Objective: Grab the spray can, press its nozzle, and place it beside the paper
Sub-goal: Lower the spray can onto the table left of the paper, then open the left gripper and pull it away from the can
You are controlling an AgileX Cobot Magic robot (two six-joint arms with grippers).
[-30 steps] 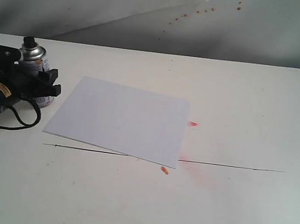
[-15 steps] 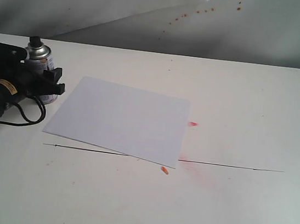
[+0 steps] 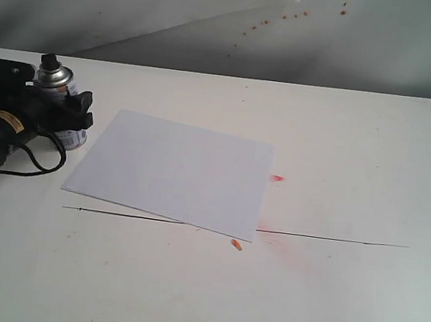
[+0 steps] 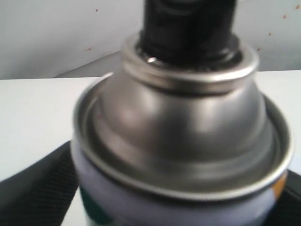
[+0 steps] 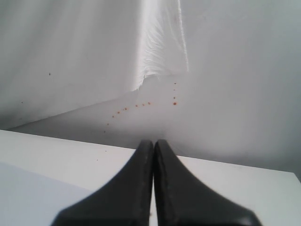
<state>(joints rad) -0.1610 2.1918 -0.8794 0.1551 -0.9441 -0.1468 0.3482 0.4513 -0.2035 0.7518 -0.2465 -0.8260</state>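
Silver metal, small aerosol spray can [image 3: 55, 79] with a white printed label: noted upright at the far left of the white tabletop [image 3: 324, 302]. It stands just beside the left edge of the plain white rectangular sheet of paper [image 3: 174, 170] and apart from it. A small black plastic nozzle [image 3: 49, 60] is seen on the domed top.

The can is being let go by the left gripper [image 3: 73, 114]. In the left wrist view the black fingers [image 4: 35, 193] are open beside both flanks. Whether the base rests on the table cannot be told.

The right gripper [image 5: 154, 188] is recorded with its dark fingers pressed together, tips toward the grey-white backdrop sheet [image 5: 70, 70] flecked with orange specks [image 5: 174, 103].

A thin black line [image 3: 332, 239] is drawn across the table and is partly covered by the paper's near corner. A red smear [image 3: 277, 178] and an orange fleck [image 3: 236, 245] are noted near the paper's right edge.
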